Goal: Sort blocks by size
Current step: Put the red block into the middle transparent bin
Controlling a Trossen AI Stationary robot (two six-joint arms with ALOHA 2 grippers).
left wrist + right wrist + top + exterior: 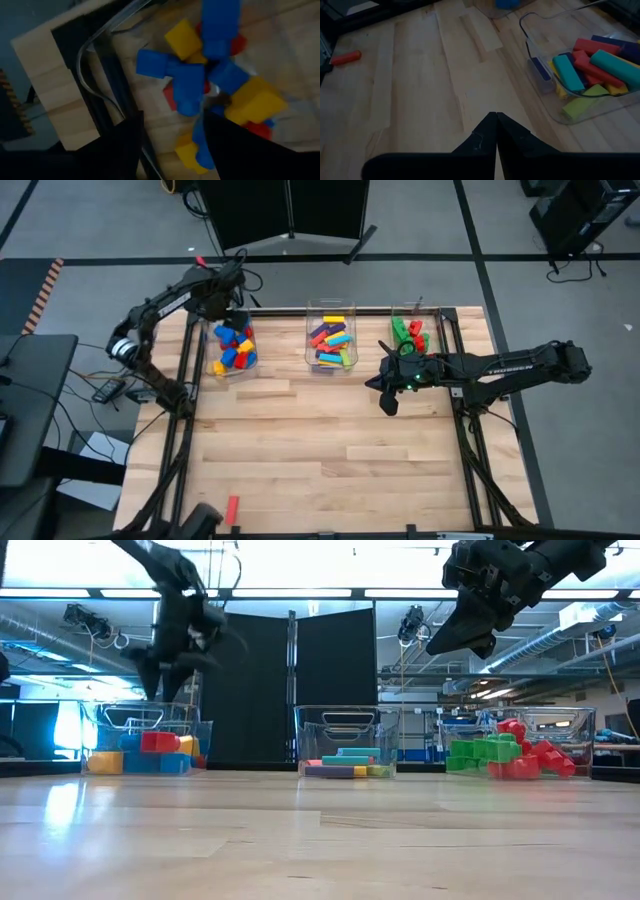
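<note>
The blocks lie sorted in three clear bins along the table's far edge. Chunky blue, yellow and red ones fill the left bin. Long ones fill the middle bin. Green and red ones fill the right bin. One red block lies alone on the wood by the near edge. My left gripper hangs open above the left bin, pointing down, with nothing between its fingers. My right gripper is shut and empty, raised over the table in front of the right bin.
The bins stand side by side at the back, with bare wood in front of them. Dark frame rails run along the table's left and right sides. The left bin's rim lies just under my left gripper.
</note>
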